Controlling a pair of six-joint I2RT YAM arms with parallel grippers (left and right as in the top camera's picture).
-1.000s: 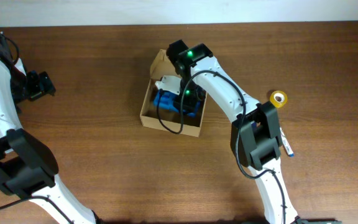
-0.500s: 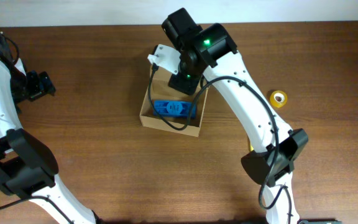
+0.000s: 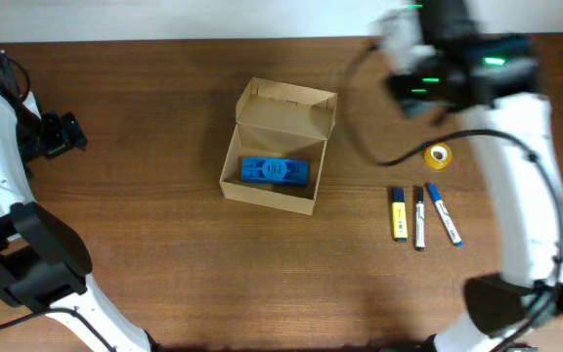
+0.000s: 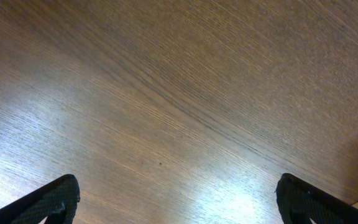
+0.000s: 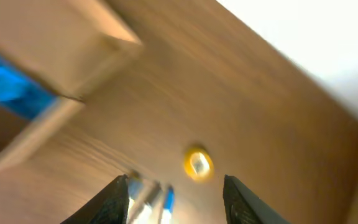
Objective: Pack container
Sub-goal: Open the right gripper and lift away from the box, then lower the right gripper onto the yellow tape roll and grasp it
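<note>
Container (image 3: 283, 115) — one tan box, flap lid up — sits mid-surface (image 3: 164, 244) with one blue case (image 3: 274, 171) inside. To its right lie three markers (image 3: 420, 217) side by side and one yellow tape roll (image 3: 439, 155). The right arm is raised and blurred; its tool (image 5: 179, 198) stands apart, empty. The left tool (image 3: 66, 133) hovers far left, fingers wide — its wrist view shows only bare wood, while the right wrist view catches box corner, roll and markers.
</note>
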